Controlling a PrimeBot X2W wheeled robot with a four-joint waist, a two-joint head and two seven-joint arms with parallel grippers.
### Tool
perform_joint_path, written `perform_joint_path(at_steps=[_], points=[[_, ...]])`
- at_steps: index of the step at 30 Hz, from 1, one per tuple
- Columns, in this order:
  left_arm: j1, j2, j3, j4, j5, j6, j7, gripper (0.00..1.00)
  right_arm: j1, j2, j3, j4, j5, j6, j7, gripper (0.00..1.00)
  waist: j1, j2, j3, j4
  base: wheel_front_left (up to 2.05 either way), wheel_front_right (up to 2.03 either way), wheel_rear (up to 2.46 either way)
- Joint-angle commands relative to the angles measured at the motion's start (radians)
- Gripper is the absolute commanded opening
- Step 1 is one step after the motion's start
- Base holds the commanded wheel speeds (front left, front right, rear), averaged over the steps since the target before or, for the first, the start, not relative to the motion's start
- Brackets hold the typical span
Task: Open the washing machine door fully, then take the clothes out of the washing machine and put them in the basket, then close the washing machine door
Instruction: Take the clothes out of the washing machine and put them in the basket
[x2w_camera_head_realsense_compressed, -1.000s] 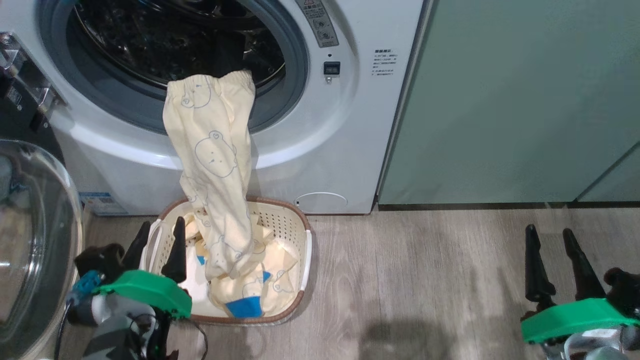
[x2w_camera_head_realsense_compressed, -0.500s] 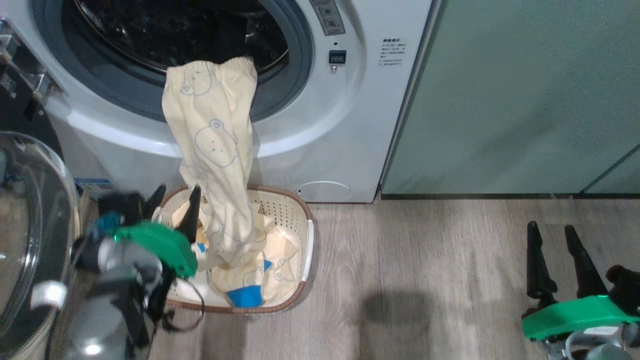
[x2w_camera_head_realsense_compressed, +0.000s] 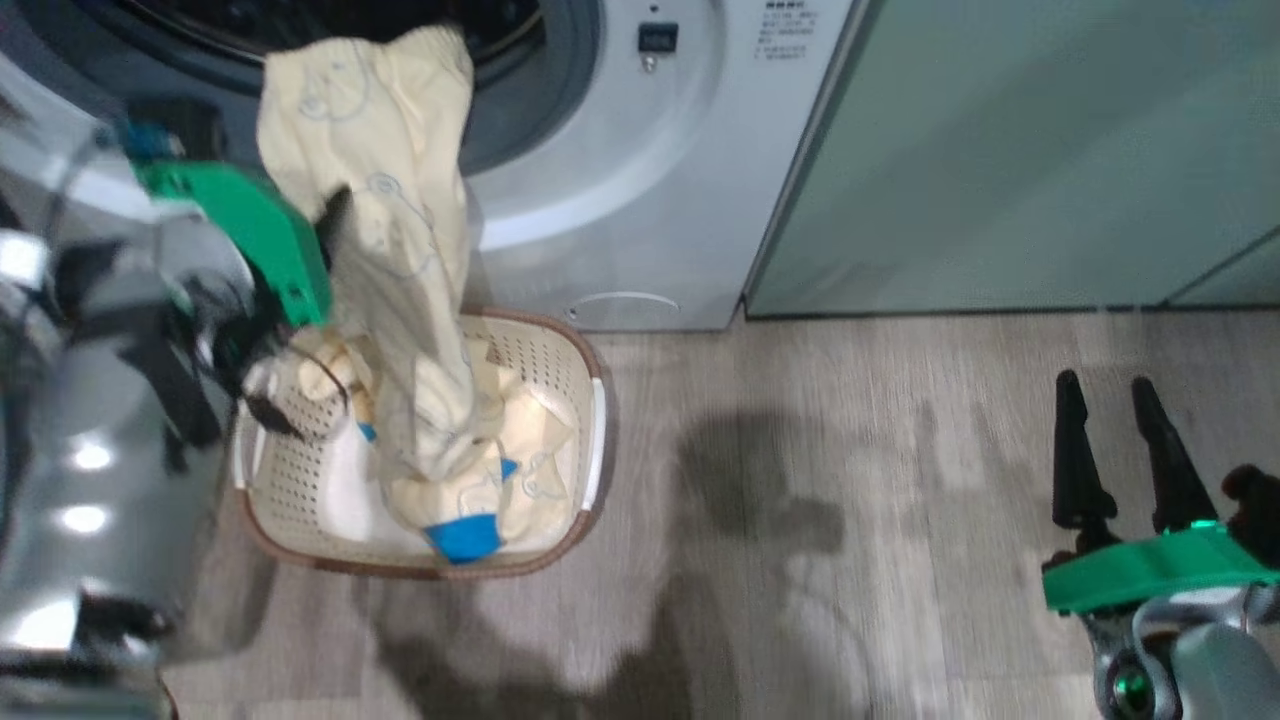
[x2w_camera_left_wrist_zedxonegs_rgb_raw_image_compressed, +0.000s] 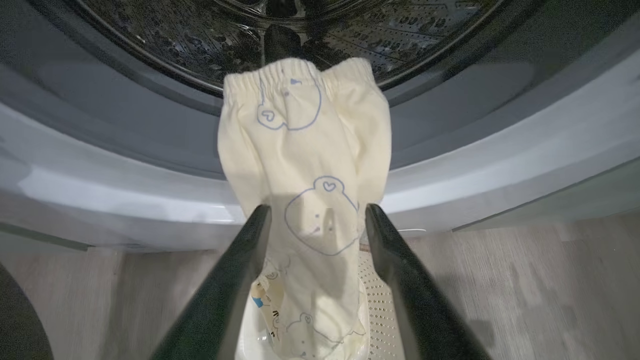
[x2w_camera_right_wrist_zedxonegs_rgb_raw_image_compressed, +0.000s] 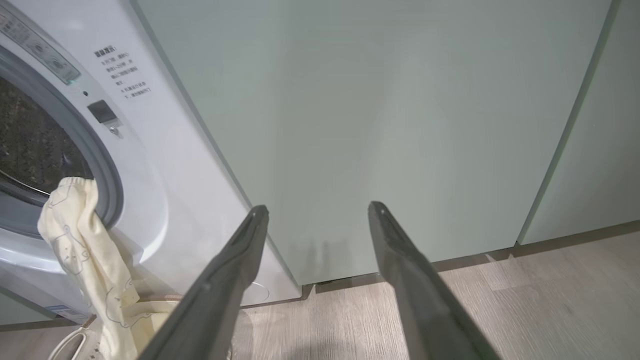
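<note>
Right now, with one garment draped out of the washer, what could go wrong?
The left gripper is open, facing the garment, whose waistband hangs on the washer lip: a weak pinch might slip. Pulled sideways, it could land beside the basket. Left there, it would stop the washer closing.

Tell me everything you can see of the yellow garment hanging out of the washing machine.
The garment is soft pale yellow cloth printed with thin blue bear outlines, with a gathered elastic band at its top. That band lies over the grey rubber ring of the washing machine. The rest hangs creased down the white front, its lower end in the basket among other yellow cloth. The open left pincer straddles it; whether its fingers touch it is unclear.
</note>
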Motion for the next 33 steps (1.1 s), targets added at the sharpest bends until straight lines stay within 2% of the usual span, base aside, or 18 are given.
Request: perform_joint_path(at_steps=[1,6,16,20,27,31,33], points=[[-0.070,0.057,0.021,-0.019,-0.003,-0.001,0.024,1.00,-0.040,-0.002,0.023,-0.034,0.007,0.000,-0.009,1.00,-0.0002,0.0000,0.044,-0.021,0.00,0.00,0.00],[-0.199,0.085,0.006,0.024,0.007,0.009,0.104,1.00,-0.078,-0.002,0.034,-0.044,0.026,0.000,-0.009,1.00,-0.0002,0.0000,0.121,-0.048,0.00,0.00,0.00],[-0.397,0.153,0.002,0.132,0.026,0.040,0.151,1.00,-0.142,-0.002,0.069,-0.051,0.067,0.000,-0.009,1.00,-0.0002,0.0000,0.238,-0.121,0.00,0.00,0.00],[-0.442,0.166,-0.009,0.163,0.038,0.049,0.167,1.00,-0.151,-0.002,0.071,-0.054,0.076,0.000,-0.009,1.00,-0.0002,0.0000,0.267,-0.131,0.00,0.00,0.00],[-0.526,0.211,-0.035,0.249,0.074,0.090,0.207,1.00,-0.181,-0.002,0.085,-0.059,0.098,0.000,-0.009,1.00,-0.0002,0.0000,0.327,-0.148,0.00,0.00,0.00],[-0.541,0.215,-0.054,0.277,0.085,0.088,0.205,1.00,-0.189,-0.002,0.085,-0.059,0.103,0.000,-0.009,1.00,-0.0002,0.0000,0.340,-0.146,0.00,0.00,0.00],[-0.546,0.211,-0.062,0.287,0.085,0.080,0.200,0.37,-0.192,-0.002,0.084,-0.058,0.104,0.000,-0.009,1.00,-0.0002,0.0000,0.343,-0.144,0.00,0.00,0.00]])
